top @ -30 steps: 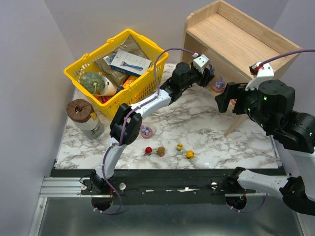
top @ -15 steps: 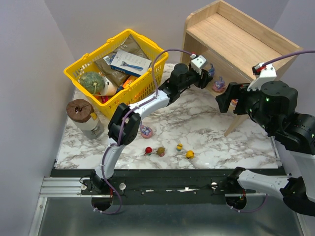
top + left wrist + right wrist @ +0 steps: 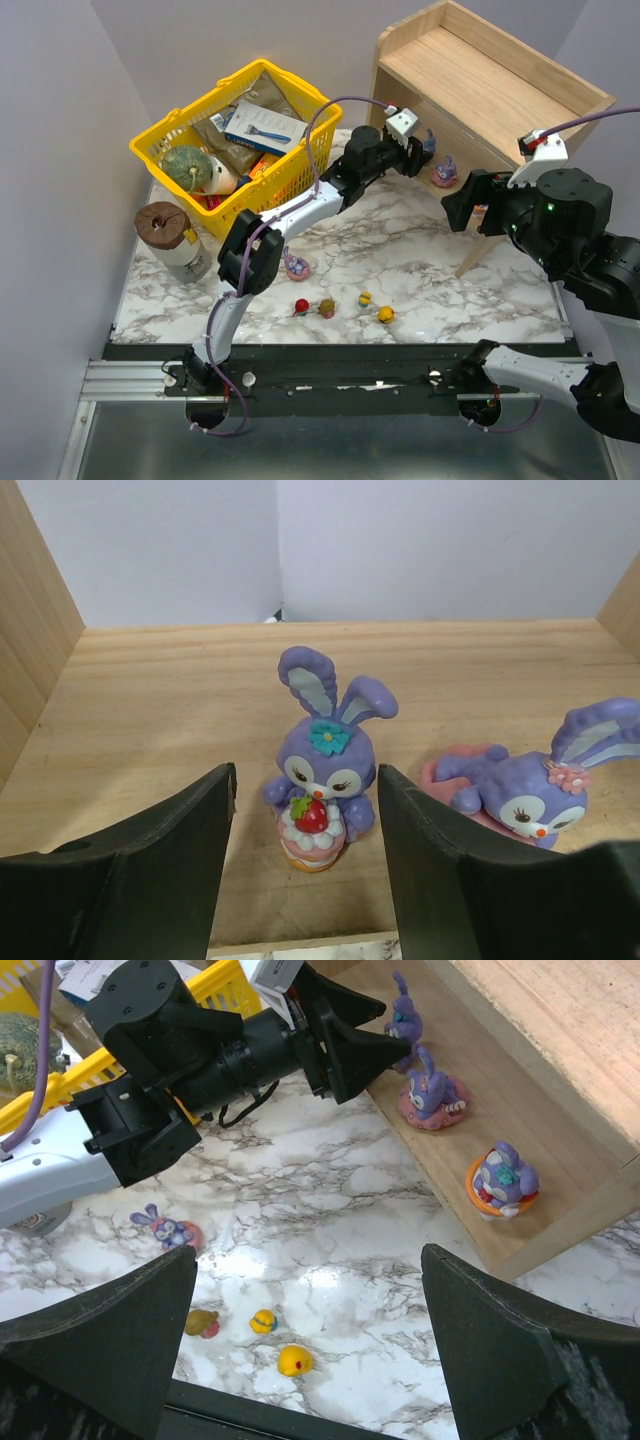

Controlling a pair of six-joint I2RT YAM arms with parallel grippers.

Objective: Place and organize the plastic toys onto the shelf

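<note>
My left gripper (image 3: 418, 152) is open at the front edge of the wooden shelf's (image 3: 500, 90) lower tier. In the left wrist view it (image 3: 305, 780) frames an upright purple bunny with a strawberry cake (image 3: 322, 770), which stands free on the shelf floor (image 3: 150, 700). A lying bunny (image 3: 530, 780) is to its right. A third bunny in an orange cup (image 3: 502, 1180) stands further along the tier. My right gripper (image 3: 470, 205) is open and empty above the table. On the table lie a fourth bunny (image 3: 297, 266), a red toy (image 3: 301, 305), an olive-brown one (image 3: 326, 307) and two yellow ones (image 3: 365, 298) (image 3: 386, 315).
A yellow basket (image 3: 170, 135) of groceries, with a green-grey gourd (image 3: 186, 167) in it, stands at the back left. A jar with a brown lid (image 3: 165, 225) is at the table's left edge. The left arm stretches diagonally across the table.
My left gripper has drawn back slightly to the left from the shelf. My right gripper has drifted a little to the right. The toys have not moved.
</note>
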